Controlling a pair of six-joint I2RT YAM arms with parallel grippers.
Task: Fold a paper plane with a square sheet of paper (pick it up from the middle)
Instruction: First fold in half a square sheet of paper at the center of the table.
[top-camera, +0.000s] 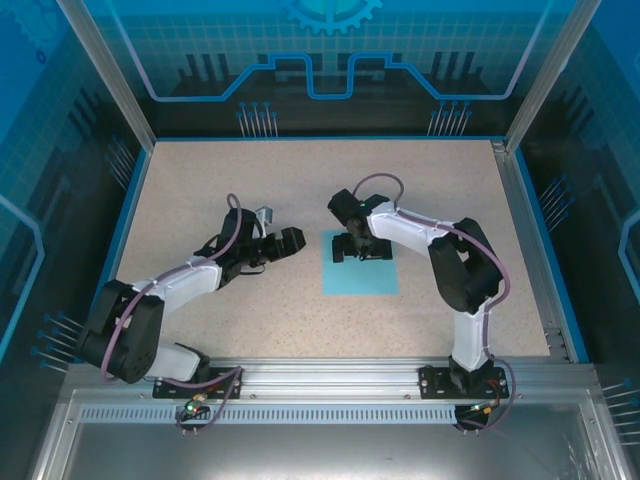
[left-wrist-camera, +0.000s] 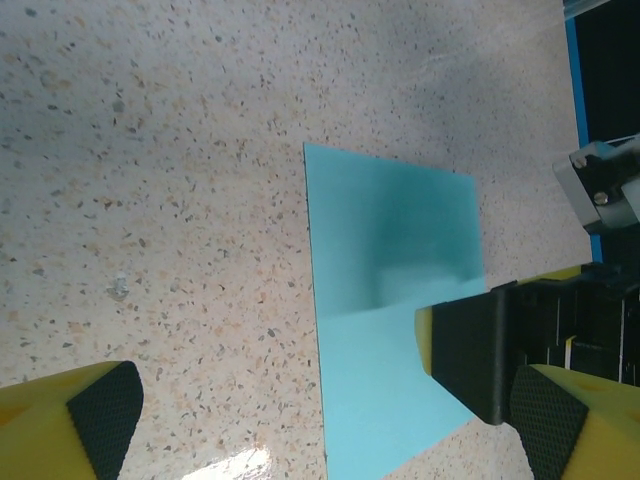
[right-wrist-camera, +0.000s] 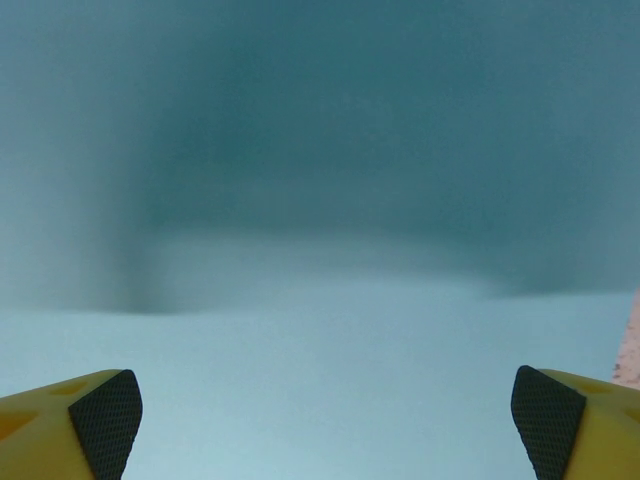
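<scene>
We've got the right gripper spread, low over the far half of the square sheet of paper mid tabletop; left gripper spread too, empty, near its left edge.

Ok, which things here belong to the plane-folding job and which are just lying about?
Job:
square sheet of paper, flat and unfolded
right gripper, open above the sheet
left gripper, open beside the sheet

Lying about:
small white speck on the table
</scene>
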